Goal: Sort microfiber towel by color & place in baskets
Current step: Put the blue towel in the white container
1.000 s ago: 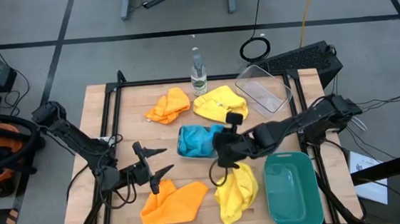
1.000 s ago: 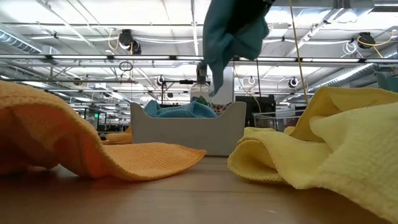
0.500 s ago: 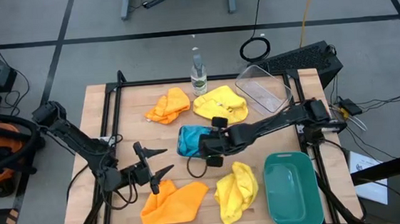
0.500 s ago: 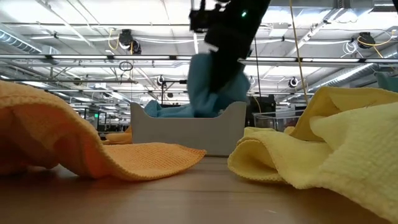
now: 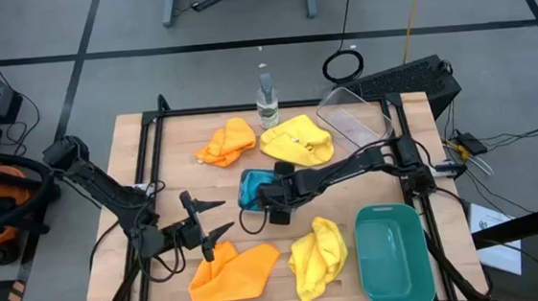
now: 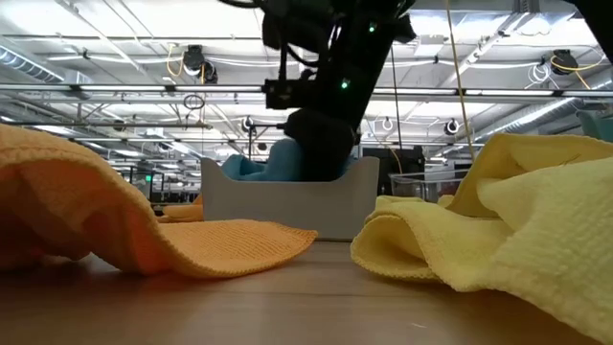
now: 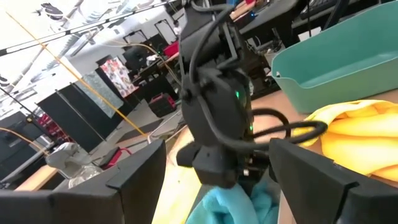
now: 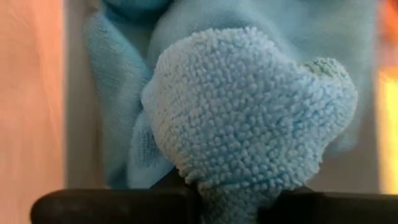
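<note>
Right gripper [image 5: 265, 201] down in the pale basket [image 5: 248, 204] at the tabletop's middle, fingers pinched on a blue towel [image 8: 249, 118] that lies inside the basket. Left gripper [image 5: 210, 229] near the front left edge, jaws spread wide and empty, just beside an orange towel [image 5: 233, 274]. Yellow towel [image 5: 318, 254] at the front edge, next to the green basket [image 5: 391, 254].

Right arm's stretched way across to the middle, its pincer [image 5: 271, 200] pointing down and clamped tight. Left arm just sits high on its own side, pincer [image 5: 208, 230] spread wide.
</note>
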Controlling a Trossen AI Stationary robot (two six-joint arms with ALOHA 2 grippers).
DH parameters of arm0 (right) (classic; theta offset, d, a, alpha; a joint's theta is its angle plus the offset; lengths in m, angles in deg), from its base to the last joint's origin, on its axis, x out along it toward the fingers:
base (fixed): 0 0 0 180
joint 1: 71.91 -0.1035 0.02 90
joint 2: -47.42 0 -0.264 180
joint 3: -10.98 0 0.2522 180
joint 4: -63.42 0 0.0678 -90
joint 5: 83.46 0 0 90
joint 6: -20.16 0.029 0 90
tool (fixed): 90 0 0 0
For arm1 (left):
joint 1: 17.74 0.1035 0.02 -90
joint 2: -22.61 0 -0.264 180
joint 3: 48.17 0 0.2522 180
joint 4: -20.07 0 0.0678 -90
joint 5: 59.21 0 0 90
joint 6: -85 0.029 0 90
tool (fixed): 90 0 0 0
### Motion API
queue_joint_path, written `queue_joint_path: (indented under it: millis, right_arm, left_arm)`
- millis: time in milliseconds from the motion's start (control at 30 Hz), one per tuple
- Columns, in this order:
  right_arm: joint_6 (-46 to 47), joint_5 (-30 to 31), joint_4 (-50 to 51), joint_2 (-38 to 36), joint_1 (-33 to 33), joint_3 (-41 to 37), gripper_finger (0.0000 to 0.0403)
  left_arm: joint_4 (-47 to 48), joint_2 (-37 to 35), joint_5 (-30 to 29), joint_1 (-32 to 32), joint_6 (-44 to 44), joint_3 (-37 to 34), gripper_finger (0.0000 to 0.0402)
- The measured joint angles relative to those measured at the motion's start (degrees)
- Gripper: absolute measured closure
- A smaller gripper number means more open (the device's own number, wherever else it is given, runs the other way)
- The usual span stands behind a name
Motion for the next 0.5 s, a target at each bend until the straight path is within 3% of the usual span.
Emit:
queue_joint_path:
  millis: [267, 500]
  right_arm:
    - [1.34, -1.95, -0.13, 0.72, -0.05, 0.0, 0.035]
    - [3.9, -1.82, 4.08, -2.5, -0.66, 0.0, 0.0273]
  left_arm:
    - [1.14, 0.0, 1.69, 0.0, -1.76, 0.0, 0.0112]
    - [1.16, 0.0, 1.71, 0.0, -1.88, 0.0, 0.0112]
